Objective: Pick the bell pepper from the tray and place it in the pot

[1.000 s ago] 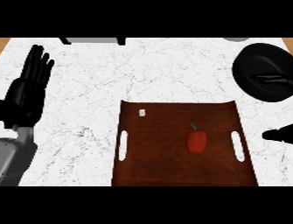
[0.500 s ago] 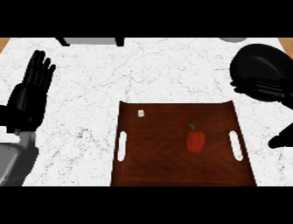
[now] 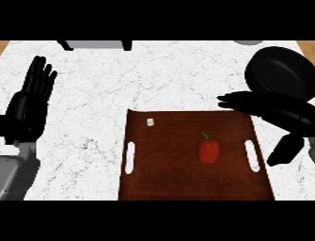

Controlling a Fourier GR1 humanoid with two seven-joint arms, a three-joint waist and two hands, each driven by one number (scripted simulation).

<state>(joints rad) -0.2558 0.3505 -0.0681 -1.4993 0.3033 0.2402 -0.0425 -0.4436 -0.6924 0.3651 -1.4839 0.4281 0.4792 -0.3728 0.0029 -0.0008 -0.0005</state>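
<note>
A red bell pepper (image 3: pixel 209 150) with a green stem lies in the right half of a dark brown tray (image 3: pixel 167 174) near the counter's front. The black pot (image 3: pixel 283 73) stands at the counter's far right. My right hand (image 3: pixel 285 113) is open at the tray's upper right corner, fingers stretched to the left over the rim and thumb pointing down beside the right handle slot. It is above and to the right of the pepper, not touching it. My left hand (image 3: pixel 29 103) rests open at the left, fingers up.
A small white tag (image 3: pixel 151 122) lies in the tray's upper left corner. A grey object with black legs (image 3: pixel 96 44) stands at the counter's back edge. Wooden floor shows beyond the white marble counter (image 3: pixel 153 80) at both top corners.
My right hand has come in from the right edge and moved left and down, its fingers now reaching over the tray's upper right corner. The pepper and my left hand have not moved.
</note>
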